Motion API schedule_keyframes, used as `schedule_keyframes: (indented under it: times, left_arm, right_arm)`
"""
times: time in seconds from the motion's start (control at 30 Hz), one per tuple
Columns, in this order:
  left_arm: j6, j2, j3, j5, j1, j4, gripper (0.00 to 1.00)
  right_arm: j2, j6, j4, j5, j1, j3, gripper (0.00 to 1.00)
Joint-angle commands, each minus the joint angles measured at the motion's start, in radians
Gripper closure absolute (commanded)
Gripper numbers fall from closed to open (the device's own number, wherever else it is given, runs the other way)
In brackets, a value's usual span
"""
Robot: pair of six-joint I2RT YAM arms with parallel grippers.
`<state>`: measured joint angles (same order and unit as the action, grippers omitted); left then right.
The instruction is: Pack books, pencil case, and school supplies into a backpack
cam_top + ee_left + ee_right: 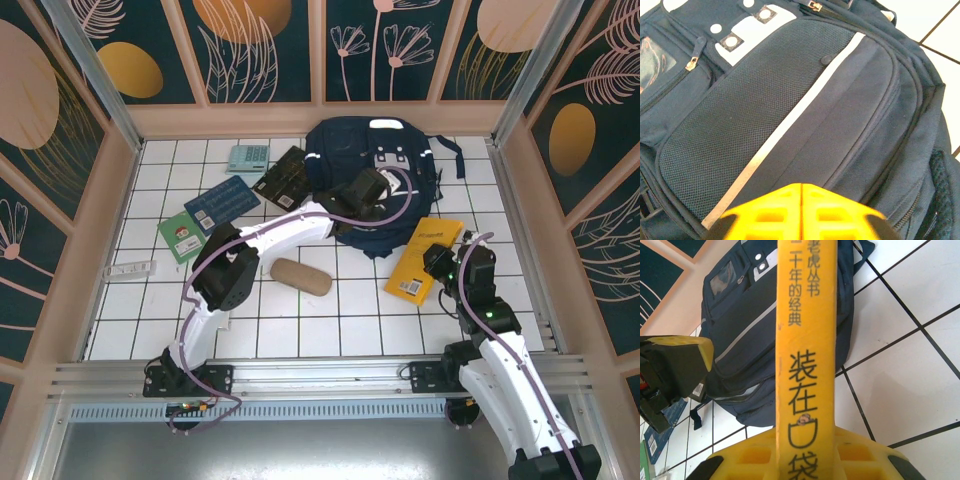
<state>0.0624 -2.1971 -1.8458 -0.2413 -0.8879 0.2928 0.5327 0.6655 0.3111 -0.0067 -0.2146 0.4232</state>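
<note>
Top view: the navy backpack (340, 150) is laid at the far edge of the tabletop (350, 320), the left hand (365, 188) over it; open tiles are left around the pencil case (301, 277). Left wrist: its fingers (770, 215) are pressed together. Right wrist: the right hand (805, 460) is clamped on the yellow book (805, 340), spine printed "的经典".

I count four books: yellow (425, 258), black (283, 176), blue (222, 203), green (181, 236). One backpack (345, 150), pencil case (301, 277), calculator (247, 156) and white packet (130, 270) each.
</note>
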Motion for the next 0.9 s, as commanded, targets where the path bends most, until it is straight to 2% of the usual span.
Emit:
schedule_keyframes:
  times: [0.0, 0.1, 0.4, 0.53, 0.67, 0.73, 0.8, 0.83, 0.87]
  left_arm:
    - [0.048, -0.066, -0.072, 0.018, 0.009, 0.024, 0.66]
    - [0.075, -0.113, -0.113, 0.022, 0.009, 0.033, 0.52]
    - [0.160, -0.215, -0.172, 0.040, 0.009, 0.035, 0.40]
    - [0.201, -0.269, -0.195, -0.043, 0.009, 0.025, 0.37]
    - [0.233, -0.325, -0.222, -0.162, 0.010, 0.000, 0.38]
    - [0.241, -0.335, -0.222, -0.202, 0.009, -0.024, 0.44]
    - [0.249, -0.333, -0.218, -0.210, 0.009, -0.038, 0.60]
    - [0.246, -0.331, -0.221, -0.206, 0.009, -0.037, 0.74]
    - [0.240, -0.322, -0.223, -0.195, 0.009, -0.032, 0.95]
  right_arm:
    - [-0.016, 0.022, -0.093, -0.020, 0.009, 0.002, 1.00]
    - [-0.017, 0.023, -0.093, -0.021, 0.011, 0.002, 1.00]
    - [-0.017, 0.032, -0.087, -0.032, 0.012, -0.004, 1.00]
    - [-0.018, 0.043, -0.091, -0.044, 0.013, -0.008, 1.00]
    - [-0.017, 0.052, -0.097, -0.055, 0.013, -0.014, 1.00]
    - [-0.017, 0.055, -0.097, -0.058, 0.013, -0.017, 1.00]
    - [-0.019, 0.055, -0.096, -0.060, 0.012, -0.018, 1.00]
    - [-0.018, 0.055, -0.094, -0.061, 0.014, -0.016, 1.00]
    - [-0.020, 0.055, -0.093, -0.061, 0.012, -0.017, 1.00]
